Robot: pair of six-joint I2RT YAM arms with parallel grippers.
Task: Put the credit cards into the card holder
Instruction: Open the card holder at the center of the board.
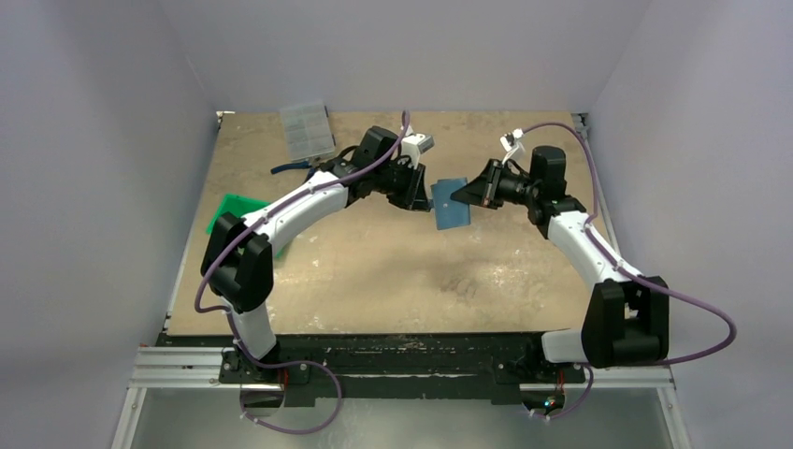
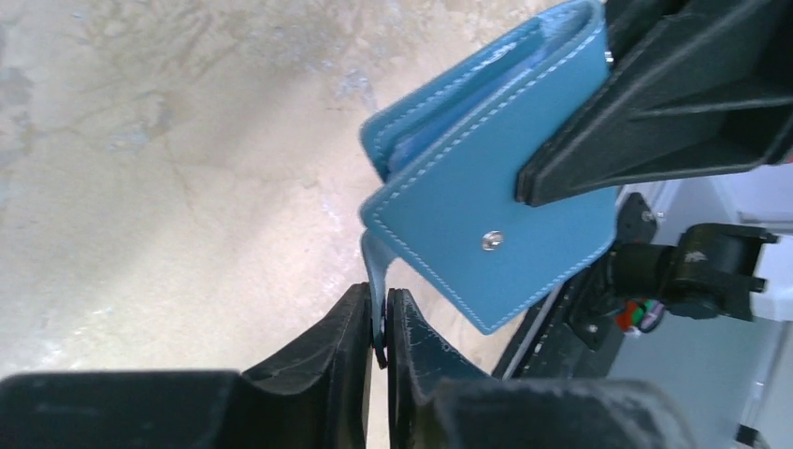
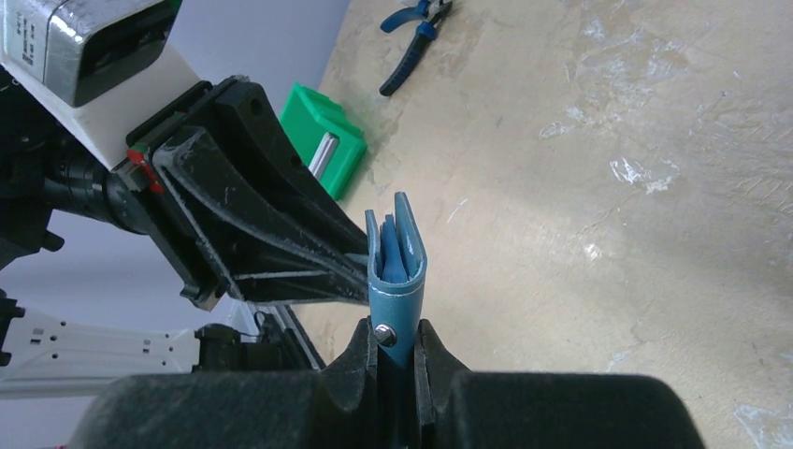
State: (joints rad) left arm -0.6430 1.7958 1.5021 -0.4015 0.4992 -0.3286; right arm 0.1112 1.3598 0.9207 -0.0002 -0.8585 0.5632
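Observation:
The teal-blue card holder (image 1: 452, 204) hangs in the air above the middle of the table, folded shut, between my two grippers. My left gripper (image 2: 378, 304) is shut on its thin clasp tab (image 2: 374, 262), which hangs off the wallet's lower corner (image 2: 486, 178). My right gripper (image 3: 397, 332) is shut on the wallet's body (image 3: 395, 271) near the metal snap, gripping it edge-on from the right side (image 1: 460, 196). The left gripper (image 1: 418, 198) meets it from the left. I cannot make out the credit cards; a pale grey strip (image 3: 321, 154) shows in the green tray.
A green plastic tray (image 1: 234, 210) sits at the table's left edge, partly under the left arm. Blue-handled pliers (image 1: 292, 167) lie behind it, and a clear compartment box (image 1: 307, 128) stands at the back left. Grey walls close in on three sides.

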